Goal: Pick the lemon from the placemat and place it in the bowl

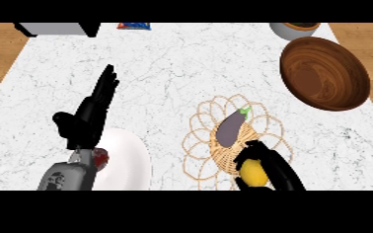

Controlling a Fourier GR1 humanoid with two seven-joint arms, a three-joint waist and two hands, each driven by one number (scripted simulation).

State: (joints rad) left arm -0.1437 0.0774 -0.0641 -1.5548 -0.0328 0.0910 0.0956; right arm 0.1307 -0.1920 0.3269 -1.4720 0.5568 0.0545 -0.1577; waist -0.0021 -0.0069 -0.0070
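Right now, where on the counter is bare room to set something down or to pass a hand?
The widest bare patch is the middle of the counter, between the left hand, the placemat and the wooden bowl. A smaller one lies below the bowl, right of the placemat. The placemat is crowded: eggplant, lemon, right hand.

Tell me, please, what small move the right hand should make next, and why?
Probably lift the round yellow lemon clear of the woven wicker placemat: the black right hand is curled round it at the mat's near edge, and the brown wooden bowl sits empty farther back on the right.
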